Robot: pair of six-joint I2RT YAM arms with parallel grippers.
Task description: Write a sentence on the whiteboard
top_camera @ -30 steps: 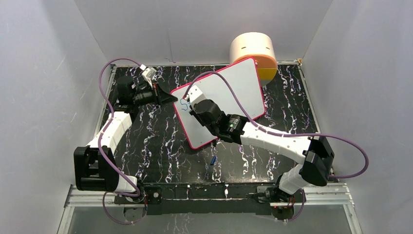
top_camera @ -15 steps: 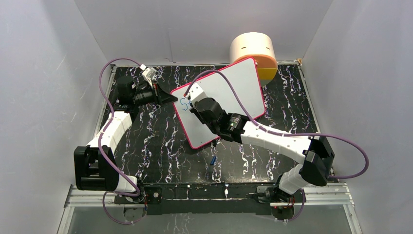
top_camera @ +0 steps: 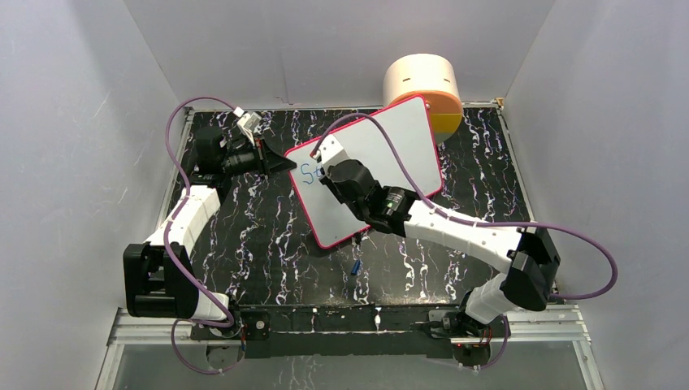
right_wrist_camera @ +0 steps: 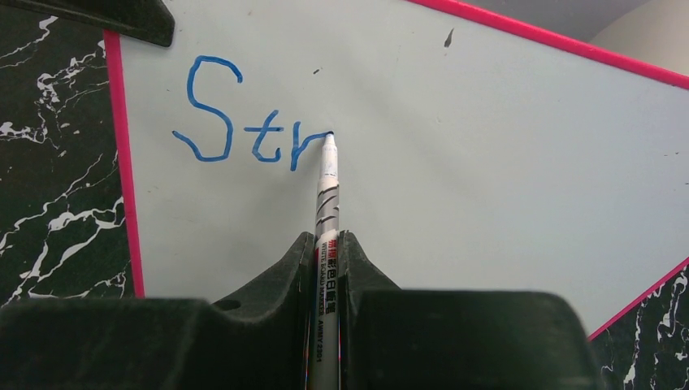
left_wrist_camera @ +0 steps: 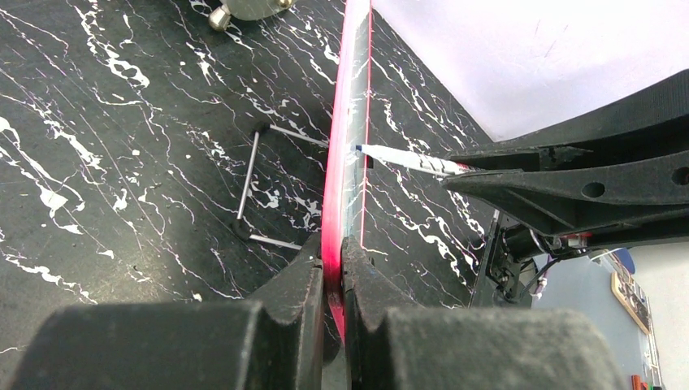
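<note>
The whiteboard (top_camera: 390,150), white with a pink-red frame, stands tilted on the black marbled table. My left gripper (top_camera: 286,162) is shut on its left frame edge (left_wrist_camera: 345,162); the fingers (left_wrist_camera: 305,280) pinch the pink rim from both sides. My right gripper (right_wrist_camera: 327,244) is shut on a white marker (right_wrist_camera: 327,195) whose tip touches the board. The sentence (right_wrist_camera: 244,134) reads "Str" in blue near the board's upper left corner, with the tip at the end of the "r". From above, the right gripper (top_camera: 325,168) hides part of the lettering (top_camera: 307,172).
A cream and orange cylinder (top_camera: 422,85) stands behind the board's far right corner. A small blue cap (top_camera: 356,266) lies on the table in front of the board. The board's wire stand (left_wrist_camera: 252,187) rests on the table behind it.
The right gripper has moved rightward along the board with the marker, and the blue "r" has gained its last stroke. The left arm has held still.
</note>
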